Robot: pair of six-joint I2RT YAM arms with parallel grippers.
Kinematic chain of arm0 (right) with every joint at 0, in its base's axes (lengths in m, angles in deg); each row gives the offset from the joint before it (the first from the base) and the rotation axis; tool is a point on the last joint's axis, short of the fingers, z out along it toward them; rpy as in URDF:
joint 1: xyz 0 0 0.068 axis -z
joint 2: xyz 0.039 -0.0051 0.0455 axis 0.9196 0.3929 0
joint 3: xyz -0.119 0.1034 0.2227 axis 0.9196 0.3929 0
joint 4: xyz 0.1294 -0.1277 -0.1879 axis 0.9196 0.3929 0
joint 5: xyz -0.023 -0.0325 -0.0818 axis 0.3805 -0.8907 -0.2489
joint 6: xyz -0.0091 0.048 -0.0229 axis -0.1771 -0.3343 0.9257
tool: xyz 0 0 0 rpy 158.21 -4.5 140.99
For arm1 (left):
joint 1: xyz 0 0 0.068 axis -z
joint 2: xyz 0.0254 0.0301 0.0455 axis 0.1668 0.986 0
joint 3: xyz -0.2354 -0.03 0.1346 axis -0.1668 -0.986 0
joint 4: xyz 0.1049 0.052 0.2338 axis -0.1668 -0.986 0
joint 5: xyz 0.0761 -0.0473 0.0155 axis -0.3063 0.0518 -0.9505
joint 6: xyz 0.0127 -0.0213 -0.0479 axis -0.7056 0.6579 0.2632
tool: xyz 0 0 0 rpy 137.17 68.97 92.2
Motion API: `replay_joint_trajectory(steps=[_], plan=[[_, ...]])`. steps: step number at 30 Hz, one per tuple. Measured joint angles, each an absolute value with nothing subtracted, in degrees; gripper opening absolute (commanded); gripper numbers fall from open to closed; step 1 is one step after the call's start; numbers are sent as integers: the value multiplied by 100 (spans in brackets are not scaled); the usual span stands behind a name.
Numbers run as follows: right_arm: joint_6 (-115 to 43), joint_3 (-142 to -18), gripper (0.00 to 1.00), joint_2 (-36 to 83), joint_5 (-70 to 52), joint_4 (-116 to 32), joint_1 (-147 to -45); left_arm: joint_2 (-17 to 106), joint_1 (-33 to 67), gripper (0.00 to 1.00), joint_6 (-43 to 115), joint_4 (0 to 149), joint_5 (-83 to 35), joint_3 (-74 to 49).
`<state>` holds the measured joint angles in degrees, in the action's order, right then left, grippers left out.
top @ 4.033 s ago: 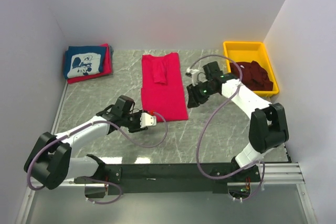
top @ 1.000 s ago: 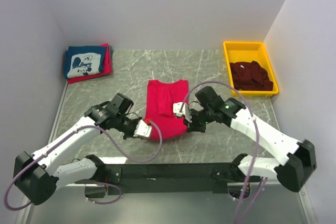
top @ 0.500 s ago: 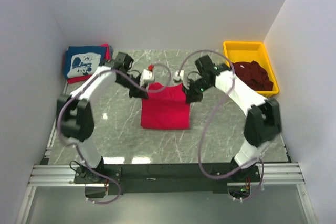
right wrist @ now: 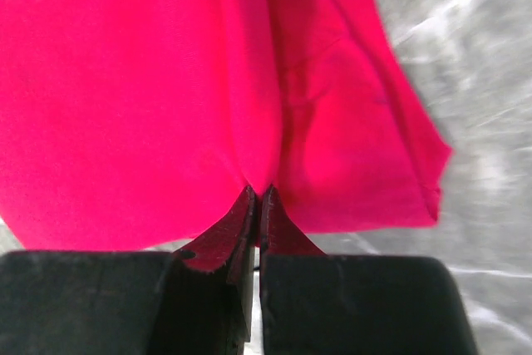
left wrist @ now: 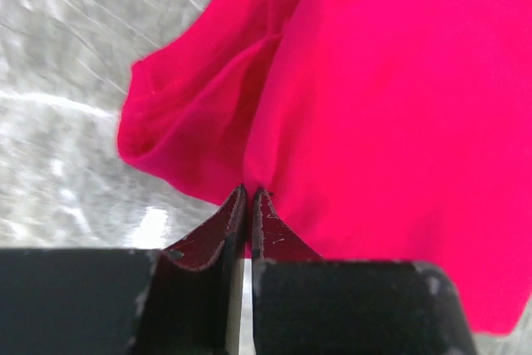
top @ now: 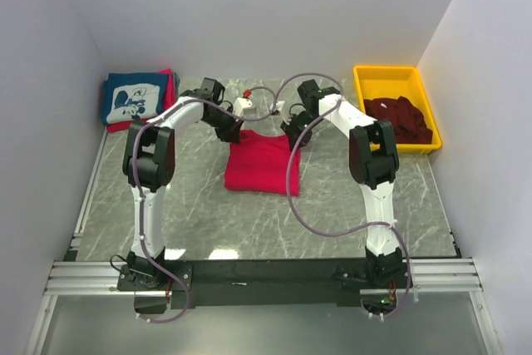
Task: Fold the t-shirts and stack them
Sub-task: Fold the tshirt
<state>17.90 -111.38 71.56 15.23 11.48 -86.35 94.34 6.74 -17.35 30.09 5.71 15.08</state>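
Observation:
A bright red t-shirt (top: 259, 165) lies folded short in the middle of the table. Its far edge is pinched at both corners. My left gripper (top: 235, 133) holds the far-left corner and my right gripper (top: 291, 135) the far-right one. In the left wrist view the jaws (left wrist: 249, 191) are shut on a pinch of red cloth (left wrist: 374, 106), with a loose fold to the left. In the right wrist view the jaws (right wrist: 256, 190) are shut on the red cloth (right wrist: 141, 81) too. A navy t-shirt with a white print (top: 133, 97) tops a red one at the back left.
A yellow bin (top: 391, 75) at the back right holds dark maroon t-shirts (top: 401, 120). The grey marble table (top: 349, 197) is walled on three sides. Both arms reach far out over the table, their cables looping above the red shirt.
Both grippers carried the shirt's near edge from the front of the table over to the back, folding the red shirt onto itself. It now lies shorter.

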Motion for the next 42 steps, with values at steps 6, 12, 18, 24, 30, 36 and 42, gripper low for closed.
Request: replay_joint_trajectory(steps=[6, 12, 18, 24, 30, 36, 42], plan=[[1572, -10106, 0, 6705, 1490, 746, -8817, 9095, 831, 6, -1178, 3378, 610, 389], [1268, -8535, 0, 5665, 1516, 501, -9492, 7589, 1045, 8, -859, 3370, 671, -1517], [768, -7415, 54, 4729, 1827, 486, -9767, 6518, 1113, 35, -712, 3343, 835, -2424], [123, -7892, 47, 4498, 2314, 626, -9112, 5967, 1104, 49, -727, 3560, 1084, -2690], [-1090, -8760, 26, 4906, 3178, 117, -8504, 5751, 1402, 51, -953, 4146, 1161, -2662], [-2480, -8648, 23, 5656, 3820, -677, -8635, 6348, 1939, 51, -1149, 4423, 1126, -2308], [-3392, -8578, 21, 6146, 4017, -1214, -8847, 6680, 2213, 52, -1276, 4517, 1001, -2301]])
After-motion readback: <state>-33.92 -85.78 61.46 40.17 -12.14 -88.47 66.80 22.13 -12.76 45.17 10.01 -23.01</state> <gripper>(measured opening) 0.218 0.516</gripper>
